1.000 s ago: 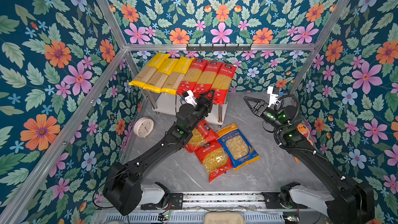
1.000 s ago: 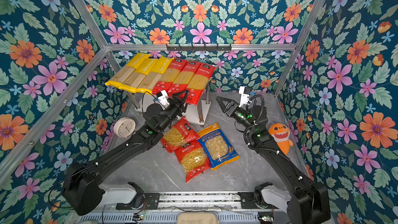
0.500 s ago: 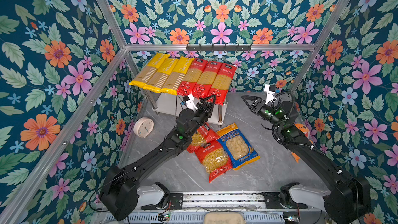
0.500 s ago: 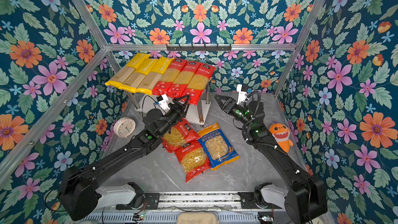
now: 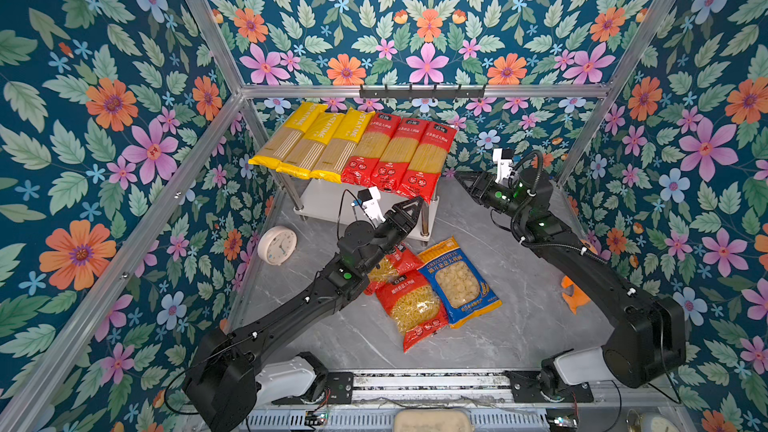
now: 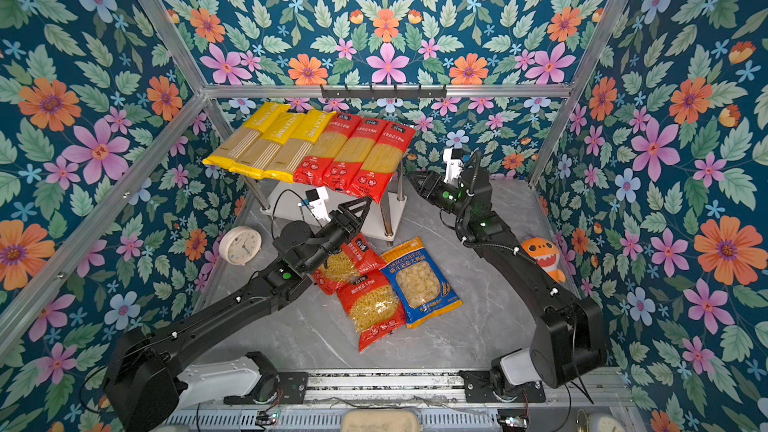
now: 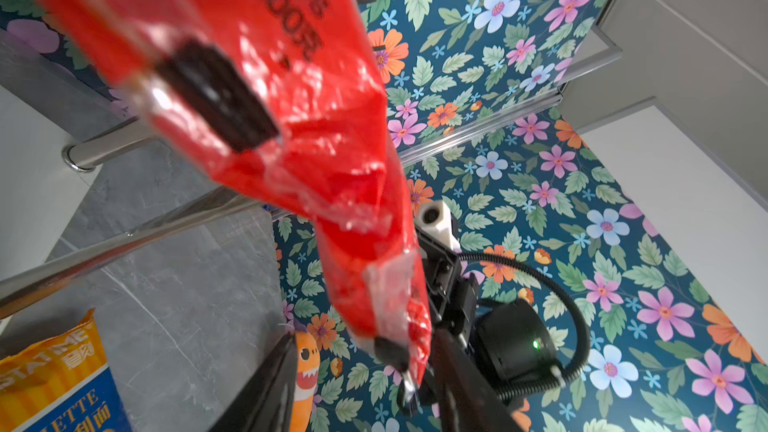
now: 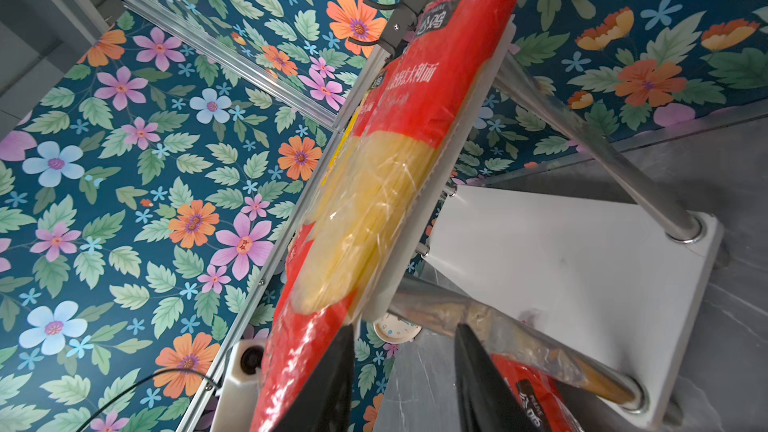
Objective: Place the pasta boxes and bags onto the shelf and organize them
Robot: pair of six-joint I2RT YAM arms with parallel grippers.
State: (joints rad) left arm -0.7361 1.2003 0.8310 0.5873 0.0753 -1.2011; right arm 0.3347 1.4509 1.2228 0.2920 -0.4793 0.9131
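Top views show six spaghetti packs on the shelf; three bags wait below my left jaws, grip unclear; right jaws parted.

I see the shelf, two white boards on chrome legs, standing at the back edge of the counter, toward its back left corner. Six long packs lie side by side across the top board, near ends overhanging the front: three yellow spaghetti packs on the left, three red spaghetti packs on the right. Just in front of the shelf, flat on the counter's middle, two red short-pasta bags overlap, with the blue-orange orecchiette bag touching their right side.
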